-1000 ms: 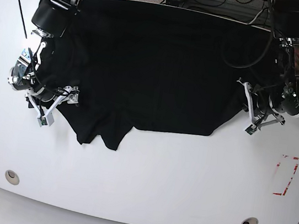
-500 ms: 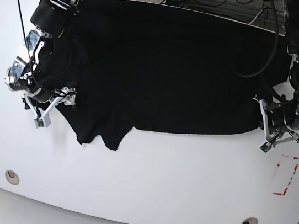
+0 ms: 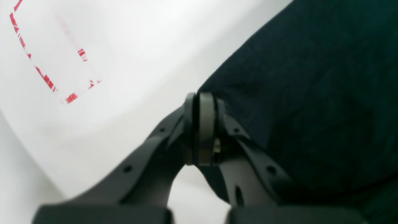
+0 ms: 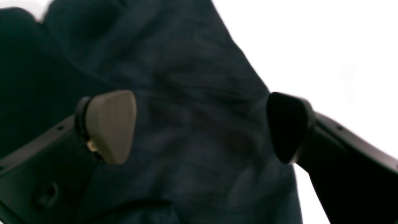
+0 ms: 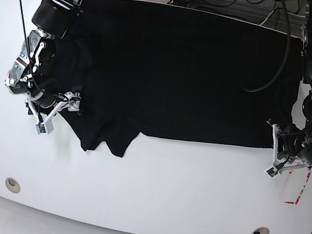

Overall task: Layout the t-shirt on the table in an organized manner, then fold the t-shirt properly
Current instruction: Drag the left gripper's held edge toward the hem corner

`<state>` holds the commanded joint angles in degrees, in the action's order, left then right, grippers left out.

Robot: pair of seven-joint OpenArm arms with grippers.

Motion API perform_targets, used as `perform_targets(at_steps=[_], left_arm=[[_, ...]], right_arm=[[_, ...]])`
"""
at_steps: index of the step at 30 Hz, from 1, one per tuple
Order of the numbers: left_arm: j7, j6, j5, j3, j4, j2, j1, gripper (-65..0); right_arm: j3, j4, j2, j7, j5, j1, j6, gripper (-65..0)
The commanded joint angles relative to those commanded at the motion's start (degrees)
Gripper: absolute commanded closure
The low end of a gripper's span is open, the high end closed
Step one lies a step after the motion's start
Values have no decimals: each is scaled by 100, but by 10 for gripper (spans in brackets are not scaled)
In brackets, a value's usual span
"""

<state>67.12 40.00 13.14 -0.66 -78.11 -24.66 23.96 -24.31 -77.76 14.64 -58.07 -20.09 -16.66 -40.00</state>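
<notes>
The black t-shirt (image 5: 180,68) lies spread over the far half of the white table (image 5: 162,199), with a rumpled sleeve hanging toward the front at the left. My left gripper (image 5: 272,148) is at the shirt's lower right corner. In the left wrist view this left gripper (image 3: 202,124) is shut, its pads pinching the edge of the t-shirt (image 3: 311,93). My right gripper (image 5: 71,105) is at the shirt's left side. The right wrist view shows the right gripper (image 4: 199,124) open, with the dark t-shirt (image 4: 186,93) lying between and under its fingers.
Red tape marks (image 5: 298,183) lie on the table just beyond the left gripper, and show in the wrist view as red tape marks (image 3: 46,77). Two grommet holes (image 5: 13,184) (image 5: 260,233) sit near the front edge. Cables hang behind the table's far edge.
My left gripper has moved to the base view's right and toward the front, pulling the shirt's corner with it, so the hem lies straighter. The right gripper has barely shifted.
</notes>
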Motion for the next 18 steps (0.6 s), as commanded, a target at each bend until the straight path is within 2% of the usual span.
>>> perform_targets(at_steps=[3,5,10,13,18], left_arm=[[-158,0,-88,-299,123,0,105,0],[-211,0,-114,-404,149,-9,114,-25],[-281,0,-185,-431,176,-18,308,-147],[-281,0,-237,-422,158,-26,396,-194],[-281,0,-229,-422,158,-149,475,-211]], right_arm=[[0,0,0,0,-18,0,0,-650],[0,0,0,0,-18,0,0,-650],[0,0,0,0,-9,0,0,-650],[0,0,9,0,-9,0,0,-650],[9,0,9,26,0,-35,0,-650]])
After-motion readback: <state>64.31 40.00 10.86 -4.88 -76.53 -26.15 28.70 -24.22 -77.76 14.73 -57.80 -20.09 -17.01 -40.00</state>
